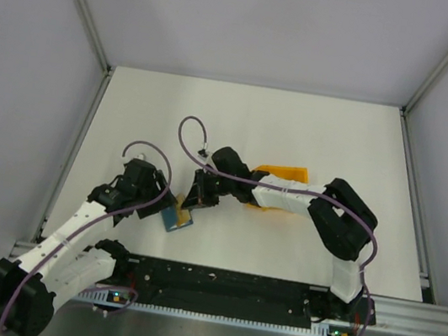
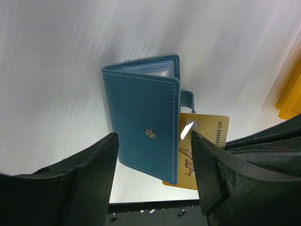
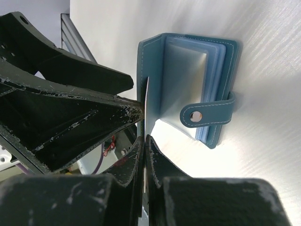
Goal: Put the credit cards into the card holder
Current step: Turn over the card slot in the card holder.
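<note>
The teal card holder lies open on the table in front of the left arm, one cover raised. That cover faces the left wrist camera, snap stud outward. My left gripper is open, its fingers straddling the cover's lower end; the right finger stands clear of its edge. My right gripper is shut on a gold credit card, seen edge-on against the inside of the raised cover. The holder's clear sleeves and strap lie to the right.
An orange tray sits behind the right arm's forearm, and its corner shows at the right edge of the left wrist view. The black rail of the arm bases runs along the near edge. Metal frame posts bound the table.
</note>
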